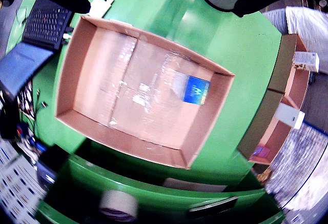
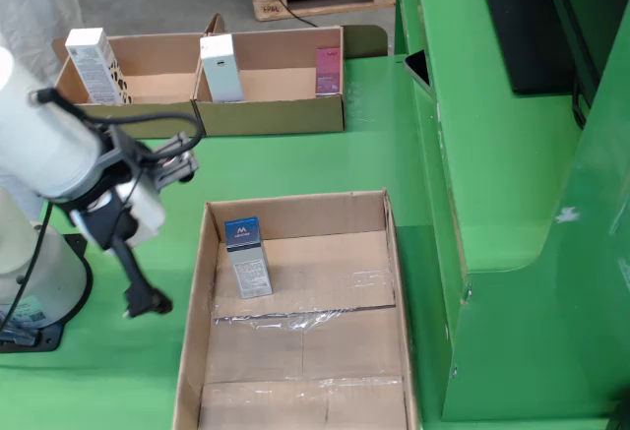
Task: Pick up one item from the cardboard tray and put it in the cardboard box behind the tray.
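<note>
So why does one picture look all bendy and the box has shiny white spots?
The view that rides on the claw is fisheye: the cardboard box edges bow and the picture's corners blur. The white spots are glare on clear tape. The still view from the side is sharp and straight, with glare on the same tape.

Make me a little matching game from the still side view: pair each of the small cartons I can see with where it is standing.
Things:
1. blue-topped carton
2. white carton with dark pattern
3. pale blue-grey carton
4. pink carton

Places:
A. right end of the far tray
B. inside the near box, alone, by its left wall
C. left compartment of the far tray
D. just right of the far tray's divider

Pairs: 1-B, 2-C, 3-D, 4-A
</note>
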